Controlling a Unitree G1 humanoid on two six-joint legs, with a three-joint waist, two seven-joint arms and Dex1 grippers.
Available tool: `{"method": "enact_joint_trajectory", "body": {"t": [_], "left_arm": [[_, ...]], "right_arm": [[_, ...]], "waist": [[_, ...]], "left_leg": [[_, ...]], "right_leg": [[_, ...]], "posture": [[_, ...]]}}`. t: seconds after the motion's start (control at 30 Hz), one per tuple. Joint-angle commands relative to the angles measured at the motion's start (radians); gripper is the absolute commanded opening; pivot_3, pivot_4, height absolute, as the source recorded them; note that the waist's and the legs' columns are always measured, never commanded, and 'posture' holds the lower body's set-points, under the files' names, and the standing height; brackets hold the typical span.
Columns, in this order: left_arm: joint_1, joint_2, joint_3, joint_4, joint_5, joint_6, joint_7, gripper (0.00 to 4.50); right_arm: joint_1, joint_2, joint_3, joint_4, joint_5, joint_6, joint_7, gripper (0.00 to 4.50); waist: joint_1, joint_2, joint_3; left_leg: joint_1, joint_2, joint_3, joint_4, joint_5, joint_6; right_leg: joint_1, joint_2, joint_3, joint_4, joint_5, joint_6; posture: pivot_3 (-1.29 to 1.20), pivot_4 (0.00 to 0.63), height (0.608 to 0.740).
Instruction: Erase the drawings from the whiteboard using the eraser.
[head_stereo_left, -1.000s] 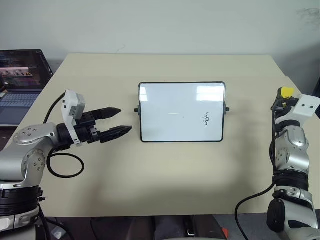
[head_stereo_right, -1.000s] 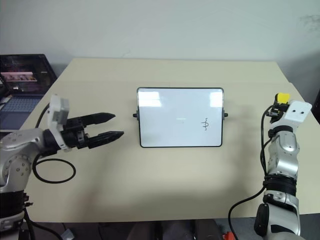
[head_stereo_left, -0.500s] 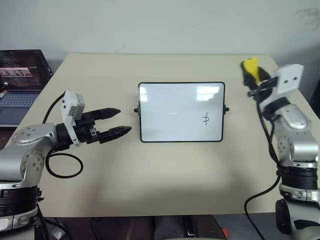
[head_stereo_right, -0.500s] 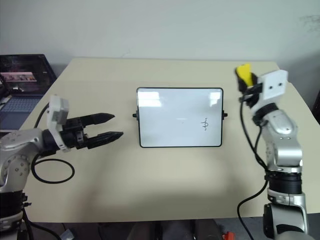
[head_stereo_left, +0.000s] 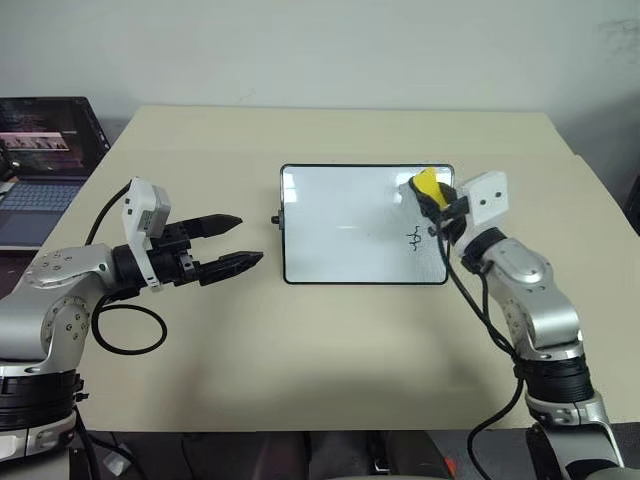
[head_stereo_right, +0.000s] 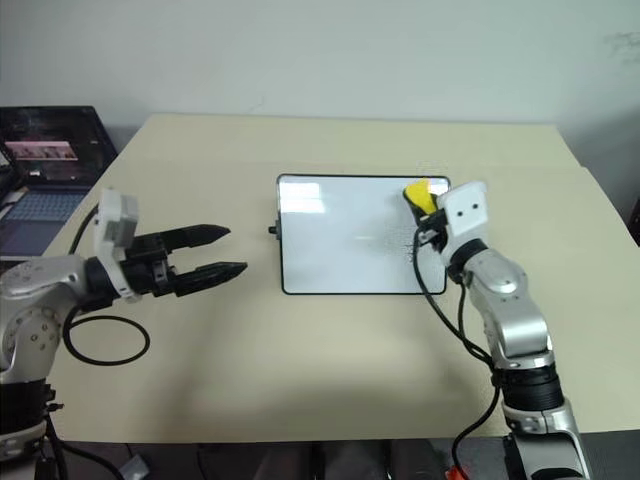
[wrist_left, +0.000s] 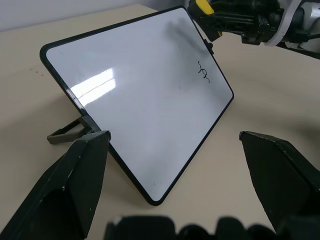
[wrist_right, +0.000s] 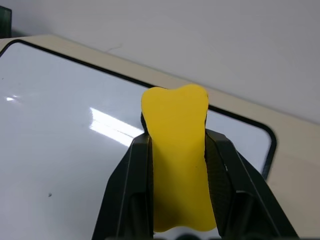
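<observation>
The whiteboard (head_stereo_left: 366, 225) stands propped at a tilt near the middle of the beige table (head_stereo_left: 330, 350), its glossy white face toward the robot and a small black knob on its left edge. Going from the left: an open laptop (head_stereo_left: 45, 160) sits off the table's far left corner. The left hand (head_stereo_left: 238, 243) hangs over the table to the left of the board, apart from it, its two black fingers spread and holding nothing; they point toward the board's left edge. A loop of black cable (head_stereo_left: 130, 330) hangs from that arm. On the board, most of the white face is bare; one drawing (head_stereo_left: 411, 238), a thin black squiggle, sits in the right part. Just above that squiggle is the eraser (head_stereo_left: 428, 187), yellow, clenched between the fingers of the right hand (head_stereo_left: 432, 195), in front of the board's upper right corner. Whether the eraser touches the board's face cannot be told. In the right wrist view the yellow block (wrist_right: 176, 155) is pinched at its waist by both fingers.
</observation>
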Motion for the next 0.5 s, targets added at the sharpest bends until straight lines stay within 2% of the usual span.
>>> {"method": "enact_joint_trajectory", "body": {"t": [0.03,0.5], "left_arm": [[-0.013,0.013,0.009,-0.014,-0.004,-0.004,-0.004,4.50],[-0.012,0.008,0.005,-0.016,0.000,-0.008,0.003,4.50]], "right_arm": [[-0.008,0.008,0.002,-0.012,-0.026,0.016,-0.017,1.07],[-0.101,0.072,0.056,0.026,-0.115,0.074,-0.057,1.07]], "waist": [[0.000,0.000,0.000],[-0.002,0.000,0.000]], "left_leg": [[0.000,0.000,0.000,0.000,0.000,0.000],[-0.001,0.000,0.000,0.000,0.000,0.000]], "right_leg": [[0.000,0.000,0.000,0.000,0.000,0.000],[0.000,0.000,0.000,0.000,0.000,0.000]], "posture": [[0.00,0.150,0.740],[0.00,0.150,0.740]]}}
